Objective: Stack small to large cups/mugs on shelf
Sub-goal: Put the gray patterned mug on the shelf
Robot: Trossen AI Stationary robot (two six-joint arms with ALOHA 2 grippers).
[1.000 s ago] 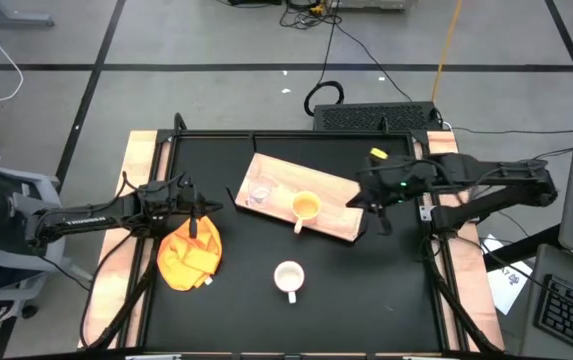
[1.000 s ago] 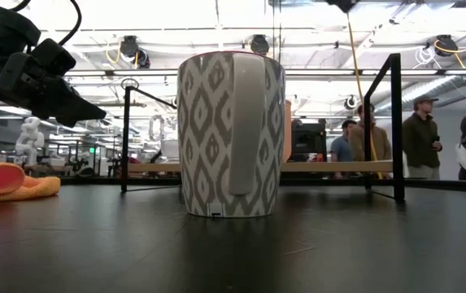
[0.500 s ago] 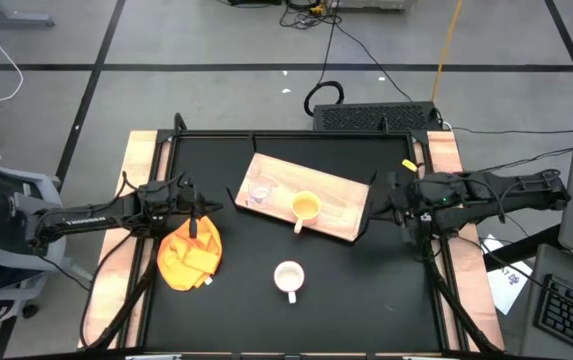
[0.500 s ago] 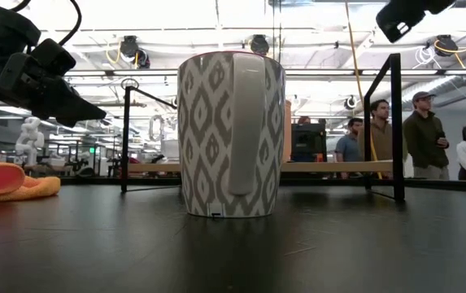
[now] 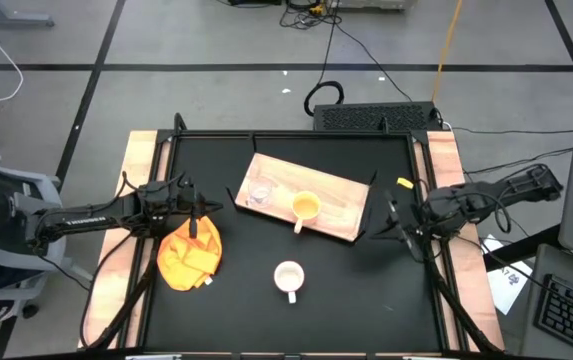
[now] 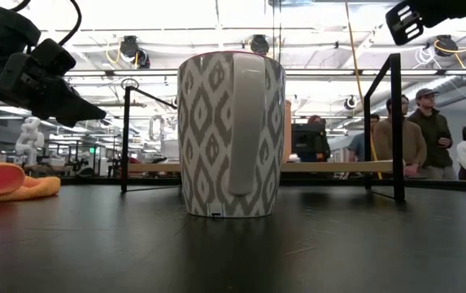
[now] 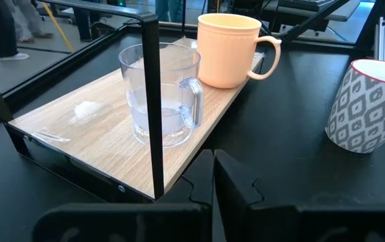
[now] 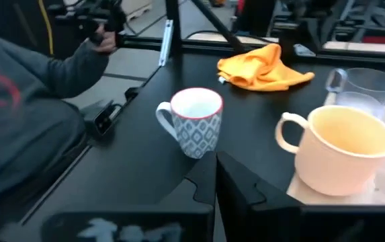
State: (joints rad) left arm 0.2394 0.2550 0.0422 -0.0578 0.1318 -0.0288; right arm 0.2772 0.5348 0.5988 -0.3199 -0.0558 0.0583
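Right end effector [image 5: 391, 222] closed, just off shelf [image 5: 341, 215] edge

The white mug [image 8: 192, 122] wears a grey diamond pattern with a thin red rim, and the yellow-orange mug [image 7: 230, 50] is plain pale yellow. The glass cup [image 7: 160, 93] is clear, standing on the light-wood shelf [image 7: 88, 134] with visible grain. An orange-yellow cloth [image 5: 188, 254] lies on the black table [image 5: 366, 290].
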